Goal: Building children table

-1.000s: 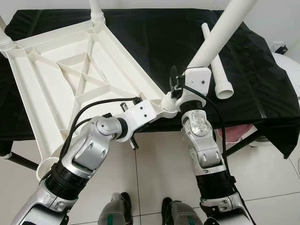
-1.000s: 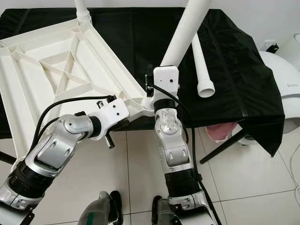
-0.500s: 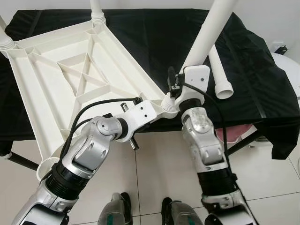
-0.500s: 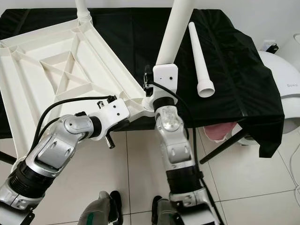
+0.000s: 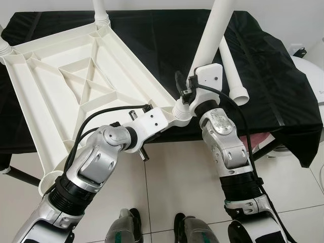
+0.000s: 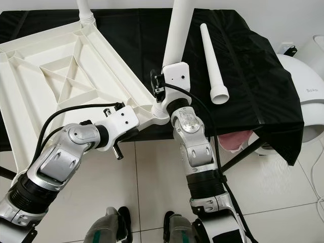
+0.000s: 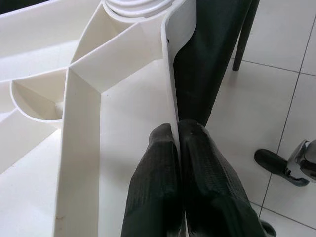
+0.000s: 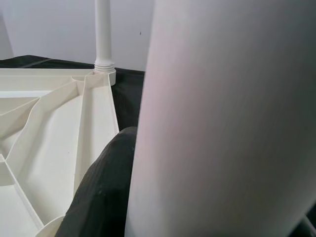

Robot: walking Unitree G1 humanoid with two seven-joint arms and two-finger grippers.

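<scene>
Left gripper (image 7: 177, 148) is pinched tight on the rim of the tabletop (image 5: 61, 91), one finger (image 7: 153, 187) inside the wall, the other outside, right by the near corner socket (image 5: 182, 110). Right gripper (image 5: 195, 83) is clamped around a white leg (image 5: 210, 38), a black finger (image 8: 101, 192) pressed against the tube, and the leg's foot sits at that same corner socket, leaning up and away. The tabletop lies upside down, ribs showing, on a black cloth (image 5: 273, 81), its near edge hanging out over the tiled floor (image 5: 167, 187). Another leg (image 6: 85, 10) stands in the far corner. A spare leg (image 6: 211, 61) lies loose on the cloth, just beside the held one.
</scene>
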